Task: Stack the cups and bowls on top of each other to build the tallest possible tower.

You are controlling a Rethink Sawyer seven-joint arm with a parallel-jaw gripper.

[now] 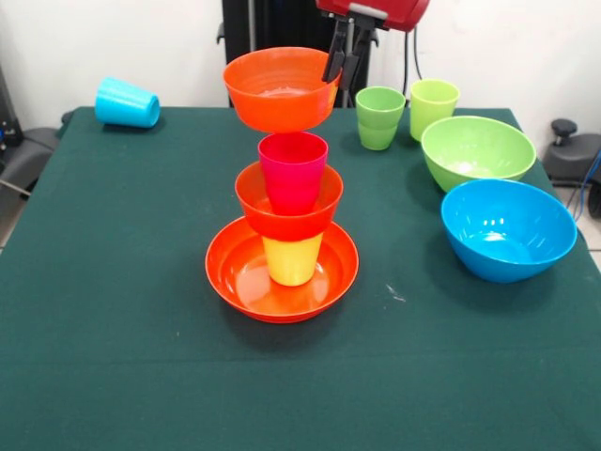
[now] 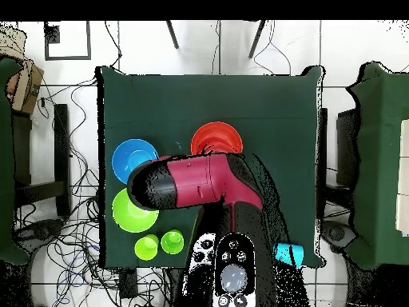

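No legible writing on cups [image 1: 380, 117]

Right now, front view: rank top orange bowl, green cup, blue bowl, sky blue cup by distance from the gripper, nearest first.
1. Top orange bowl: gripper is at its rim, atop the tower.
2. Green cup: just right of the gripper.
3. Blue bowl at lower right and sky blue cup on its side at far left: too close to call.

The robot arm [image 2: 200, 182] is big, round and dark red, with a black end and black fingers [image 1: 335, 56].
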